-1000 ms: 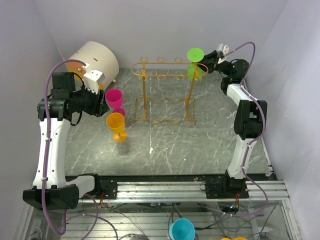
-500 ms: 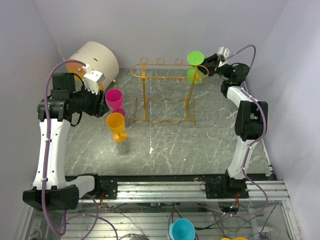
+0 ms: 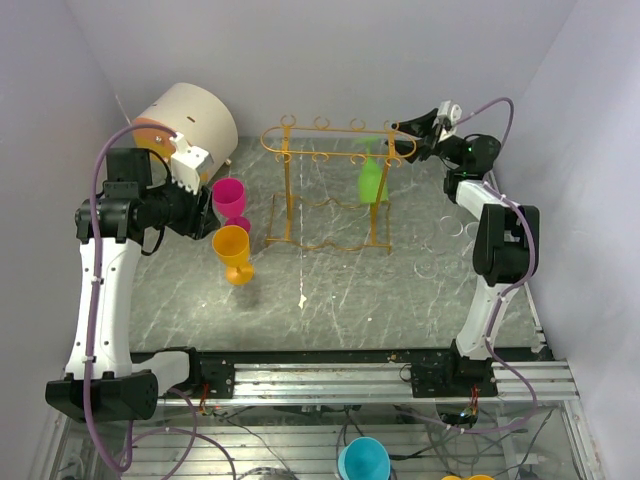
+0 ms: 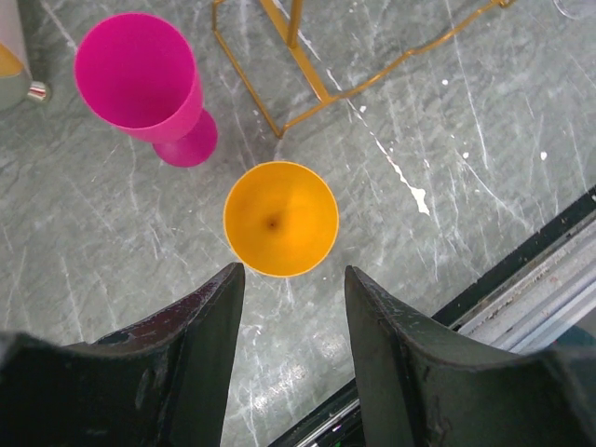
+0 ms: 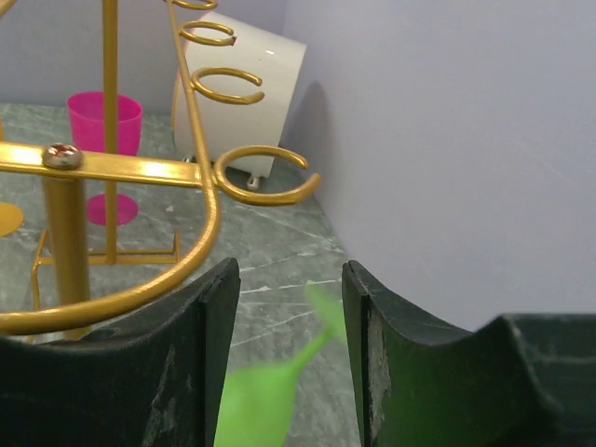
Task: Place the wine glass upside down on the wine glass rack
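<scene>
The golden wire wine glass rack stands at the back middle of the table; its rail and loops fill the left of the right wrist view. The green wine glass is a tilted blur, bowl down, under the rack's right end beside the upright. In the right wrist view it is a green smear low between my fingers. Whether it hangs from the rail I cannot tell. My right gripper is open at the rail's right end and holds nothing. My left gripper is open above the orange glass.
A pink glass and the orange glass stand upright left of the rack. A cream drum sits at the back left. Faint clear round shapes lie on the table at the right. Walls close in on both sides.
The green glass, held foot-up at the rail's right end, has left my right gripper and dropped below the rail, blurred. The right gripper shifted slightly. The left arm has barely moved.
</scene>
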`<state>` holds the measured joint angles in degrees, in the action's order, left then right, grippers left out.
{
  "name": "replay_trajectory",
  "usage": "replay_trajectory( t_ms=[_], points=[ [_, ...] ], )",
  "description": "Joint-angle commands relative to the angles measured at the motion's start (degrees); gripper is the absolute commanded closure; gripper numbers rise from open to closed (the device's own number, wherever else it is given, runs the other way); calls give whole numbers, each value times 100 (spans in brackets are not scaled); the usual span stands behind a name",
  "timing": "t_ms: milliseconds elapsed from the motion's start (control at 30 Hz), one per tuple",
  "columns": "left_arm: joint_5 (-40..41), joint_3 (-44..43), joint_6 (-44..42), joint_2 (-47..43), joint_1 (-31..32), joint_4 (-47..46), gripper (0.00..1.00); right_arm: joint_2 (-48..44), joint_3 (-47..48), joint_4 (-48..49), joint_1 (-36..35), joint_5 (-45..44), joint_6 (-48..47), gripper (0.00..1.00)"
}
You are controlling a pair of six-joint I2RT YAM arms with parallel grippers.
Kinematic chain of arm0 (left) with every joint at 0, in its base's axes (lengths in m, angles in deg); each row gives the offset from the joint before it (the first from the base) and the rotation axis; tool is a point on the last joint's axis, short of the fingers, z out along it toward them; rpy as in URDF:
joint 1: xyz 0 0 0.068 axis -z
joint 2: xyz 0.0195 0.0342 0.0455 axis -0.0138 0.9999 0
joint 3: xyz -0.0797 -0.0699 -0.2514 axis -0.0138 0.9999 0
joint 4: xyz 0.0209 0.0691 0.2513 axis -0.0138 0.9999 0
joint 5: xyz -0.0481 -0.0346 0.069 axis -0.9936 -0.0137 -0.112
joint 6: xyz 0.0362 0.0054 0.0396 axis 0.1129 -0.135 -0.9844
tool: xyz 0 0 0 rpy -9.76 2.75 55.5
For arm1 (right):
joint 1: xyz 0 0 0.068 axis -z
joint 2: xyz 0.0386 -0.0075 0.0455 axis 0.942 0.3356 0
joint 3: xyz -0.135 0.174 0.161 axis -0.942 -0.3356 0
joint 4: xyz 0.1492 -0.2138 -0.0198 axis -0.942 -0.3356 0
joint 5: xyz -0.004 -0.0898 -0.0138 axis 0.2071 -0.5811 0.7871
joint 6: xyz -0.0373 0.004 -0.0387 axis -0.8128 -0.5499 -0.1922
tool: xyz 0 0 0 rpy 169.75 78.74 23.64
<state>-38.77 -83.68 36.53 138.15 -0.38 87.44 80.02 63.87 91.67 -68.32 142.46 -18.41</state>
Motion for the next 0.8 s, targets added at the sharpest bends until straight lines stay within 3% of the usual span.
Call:
replay_trajectory(
  t_ms=[0, 467, 600, 767],
  points=[
    [-537, -5, -578, 30, 19, 497, 42, -393, -125, 264, 76, -95, -100, 52],
    [-55, 120, -685, 68, 20, 519, 42, -671, -574, 266, 360, -267, -256, 52],
    [-44, 152, -644, 78, 20, 499, 42, -818, -630, -218, 462, -625, -635, 52],
    [95, 131, -537, 121, 20, 427, 42, -1274, -895, -1342, 613, -1760, -1321, 52]
  ],
)
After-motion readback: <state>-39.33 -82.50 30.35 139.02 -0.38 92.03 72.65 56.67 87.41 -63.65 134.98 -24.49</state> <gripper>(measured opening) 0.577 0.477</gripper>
